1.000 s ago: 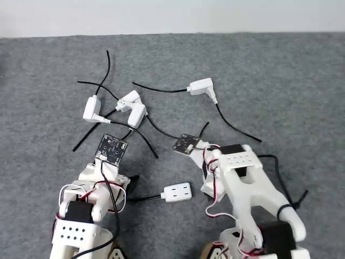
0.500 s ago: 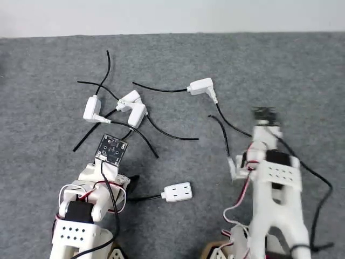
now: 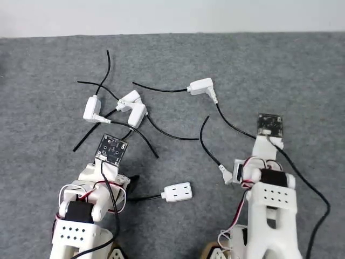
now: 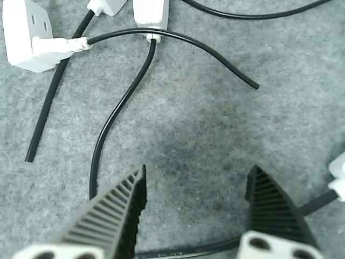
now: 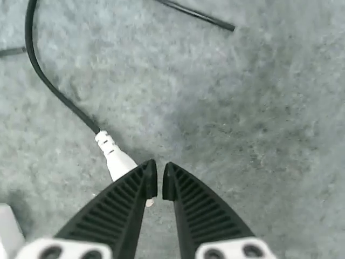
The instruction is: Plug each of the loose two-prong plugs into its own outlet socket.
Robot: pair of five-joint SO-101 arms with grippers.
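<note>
Two arms: right end effector (image 5: pixel 160 167) clenched empty above a white two-prong plug (image 5: pixel 116 159), left end effector (image 4: pixel 198 172) spread wide; the plug should meet the white outlet socket (image 3: pixel 178 192) squarely.

Right arm (image 3: pixel 269 199) now far to the right, loose plug (image 3: pixel 225 175) alongside it.

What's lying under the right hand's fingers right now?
A white plug on a black cord lies on the grey mat, passing beneath one finger of the right hand. That finger covers its prong end.
</note>
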